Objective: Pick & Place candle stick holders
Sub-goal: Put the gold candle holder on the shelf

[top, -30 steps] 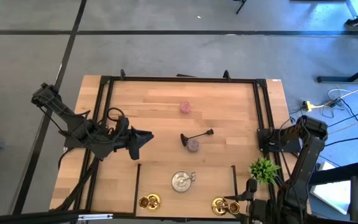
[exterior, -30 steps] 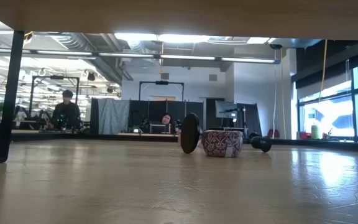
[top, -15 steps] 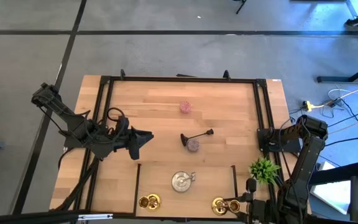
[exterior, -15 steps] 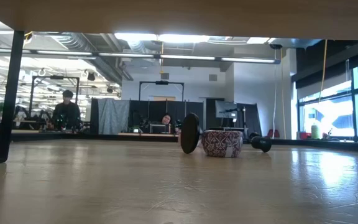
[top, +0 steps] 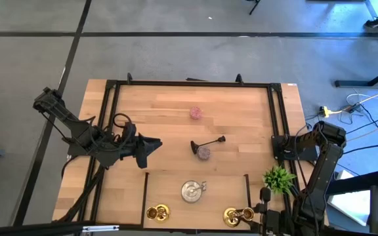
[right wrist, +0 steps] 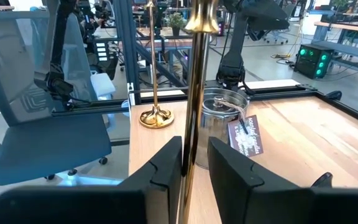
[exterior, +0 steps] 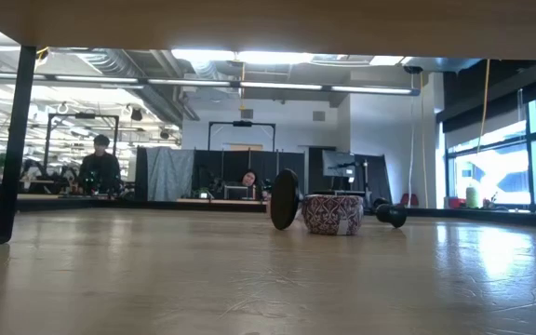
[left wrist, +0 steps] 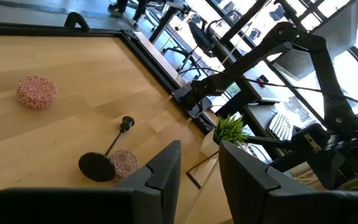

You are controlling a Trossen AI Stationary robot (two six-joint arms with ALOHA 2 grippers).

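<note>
Right gripper (right wrist: 194, 163) jaws are closing around an upright gold candle stick holder (right wrist: 194, 87); left gripper (left wrist: 197, 168) jaws open, idle.

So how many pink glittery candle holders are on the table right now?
2. One pink holder sits alone toward the far side of the table; the other pink holder lies mid-table against the black stemmed holder. More may be hidden.

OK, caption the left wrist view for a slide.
Left gripper open above the wooden table, facing a toppled black candle holder beside a pink glittery holder; a second pink one sits farther off.
</note>
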